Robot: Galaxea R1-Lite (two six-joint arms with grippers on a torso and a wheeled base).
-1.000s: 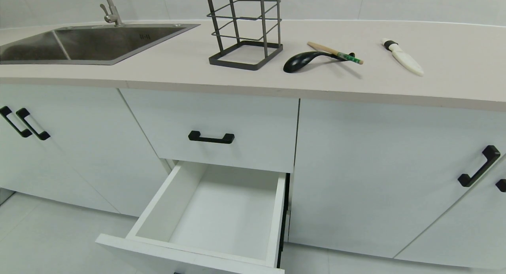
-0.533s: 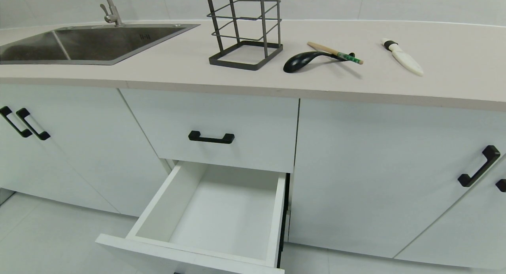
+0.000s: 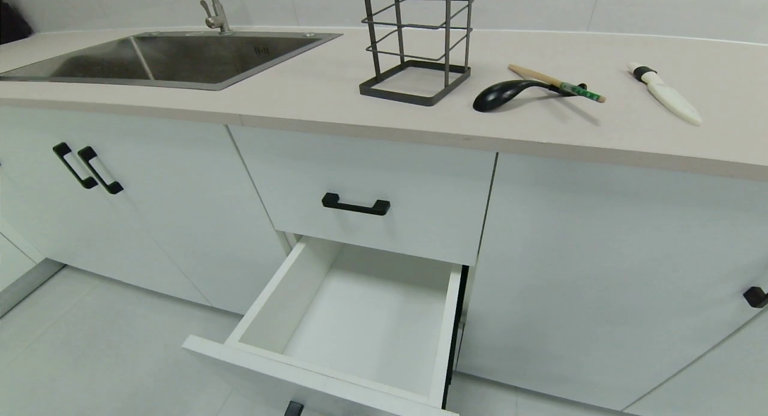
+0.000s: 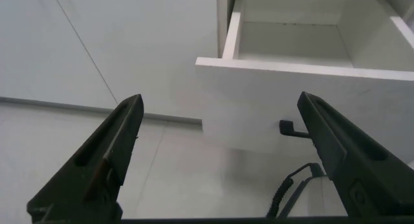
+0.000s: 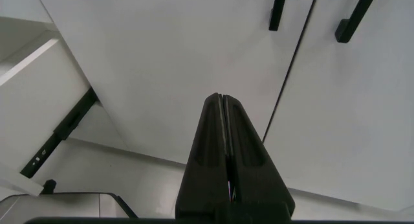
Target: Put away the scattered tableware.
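On the counter (image 3: 336,98) lie a black spoon (image 3: 507,95), a pair of wooden chopsticks (image 3: 555,83) resting across its handle, and a white knife with a black band (image 3: 665,95) farther right. Left of the spoon stands a dark wire rack (image 3: 416,44). Below the counter the lower drawer (image 3: 267,305) is pulled out with nothing in it. My left gripper (image 4: 220,100) is open, low down, facing the drawer front (image 4: 259,101) and its black handle (image 4: 291,128). My right gripper (image 5: 221,98) is shut on nothing, pointing at white cabinet doors (image 5: 168,68).
A steel sink (image 3: 180,56) with a tap (image 3: 215,11) is set in the counter's left part. The upper drawer (image 3: 360,182) is closed. Cabinet doors with black handles (image 3: 87,167) flank the drawers. A black cable (image 4: 291,185) hangs near the drawer front. Tiled floor lies below.
The whole head picture has shifted to the right, so the camera has moved. The spoon, chopsticks, knife, rack and drawer keep their places relative to one another.
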